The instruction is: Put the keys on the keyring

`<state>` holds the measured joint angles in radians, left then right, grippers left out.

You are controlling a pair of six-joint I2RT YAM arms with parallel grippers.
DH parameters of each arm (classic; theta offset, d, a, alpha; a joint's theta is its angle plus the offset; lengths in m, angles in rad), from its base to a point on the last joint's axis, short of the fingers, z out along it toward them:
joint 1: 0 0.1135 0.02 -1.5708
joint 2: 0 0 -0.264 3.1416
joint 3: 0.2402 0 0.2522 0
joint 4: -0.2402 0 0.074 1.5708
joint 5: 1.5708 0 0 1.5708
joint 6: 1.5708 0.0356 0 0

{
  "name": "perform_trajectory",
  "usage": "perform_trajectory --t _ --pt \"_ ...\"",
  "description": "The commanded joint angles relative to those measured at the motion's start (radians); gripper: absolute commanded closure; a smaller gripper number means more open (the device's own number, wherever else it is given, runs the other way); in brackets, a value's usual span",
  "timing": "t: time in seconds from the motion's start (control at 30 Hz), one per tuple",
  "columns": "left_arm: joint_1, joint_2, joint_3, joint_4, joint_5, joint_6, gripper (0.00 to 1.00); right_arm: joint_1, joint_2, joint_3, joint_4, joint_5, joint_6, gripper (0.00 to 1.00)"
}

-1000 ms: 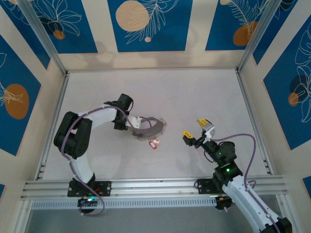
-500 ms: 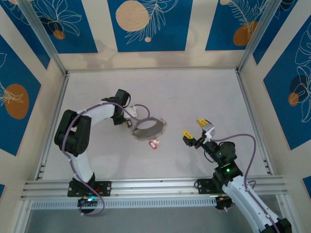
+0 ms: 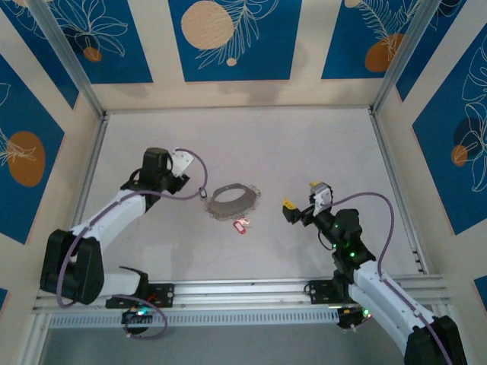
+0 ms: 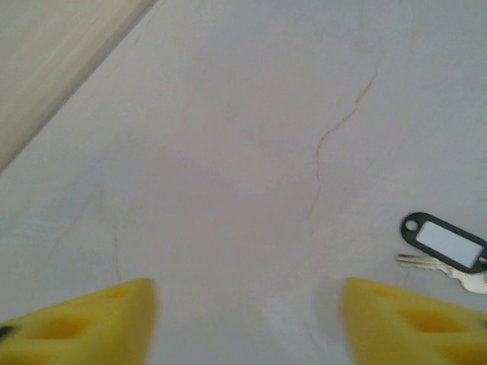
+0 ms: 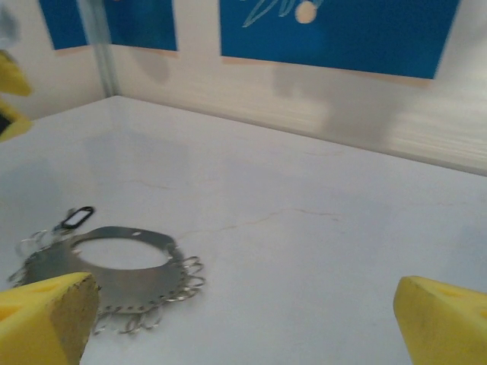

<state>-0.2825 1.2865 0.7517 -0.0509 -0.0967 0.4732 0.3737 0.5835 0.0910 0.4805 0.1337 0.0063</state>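
Keyring (image 5: pixel 141 287) lies flat on the table (image 3: pixel 304 144), roughly mid-table between the two arms, so either one can probably reach it. Small wire loops and keys fringe its rim. Black-tagged key (image 4: pixel 443 242) lies at the ring's left end; can't tell if it is threaded on or just lying against it. Red-tagged key (image 3: pixel 241 226) sits just beside the ring's near edge with a whitish one by it. They look loose, likely the next ones to thread, though they are too small to be sure. Left claw (image 4: pixel 247 327) is spread wide with nothing between its yellow pads (image 4: pixel 84 319). It is well above bare table to the left of the ring, with the black tag off to the right in its wrist view, so it reads as clear of the key, not gripping it. Right claw (image 3: pixel 302 195) is also spread wide and empty, to the right of the ring and aimed at it. The ring shows low and left in the right wrist view, well apart from the pads, which looks like a standby or approach pose. Nothing is lifted; ring and keys all rest on the table.
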Motion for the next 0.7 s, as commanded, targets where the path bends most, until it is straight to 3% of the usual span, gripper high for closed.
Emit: perform_trajectory --t 0.0,0.17,0.3,0.4,0.57,0.67 --pt "0.012 -0.07 -0.106 0.178 0.044 -0.134 0.0 -0.032 0.026 0.033 0.036 0.132 -0.005 0.01" --pt "0.057 -0.083 -0.244 0.335 0.019 -0.209 0.0 -0.15 0.102 0.026 0.059 0.124 0.018 0.01" --pt "0.117 -0.014 -0.312 0.512 0.135 -0.293 0.0 -0.223 0.228 0.016 0.151 0.089 0.021 0.01" --pt "0.135 0.065 -0.33 0.629 0.144 -0.333 0.0 -0.253 0.34 0.013 0.254 0.062 0.037 0.01" --pt "0.139 0.119 -0.31 0.677 0.159 -0.3 0.0 -0.27 0.56 0.05 0.428 0.012 0.01 0.01" --pt "0.151 0.157 -0.316 0.734 0.092 -0.331 0.0 -0.273 0.67 0.082 0.513 0.005 -0.014 0.01"
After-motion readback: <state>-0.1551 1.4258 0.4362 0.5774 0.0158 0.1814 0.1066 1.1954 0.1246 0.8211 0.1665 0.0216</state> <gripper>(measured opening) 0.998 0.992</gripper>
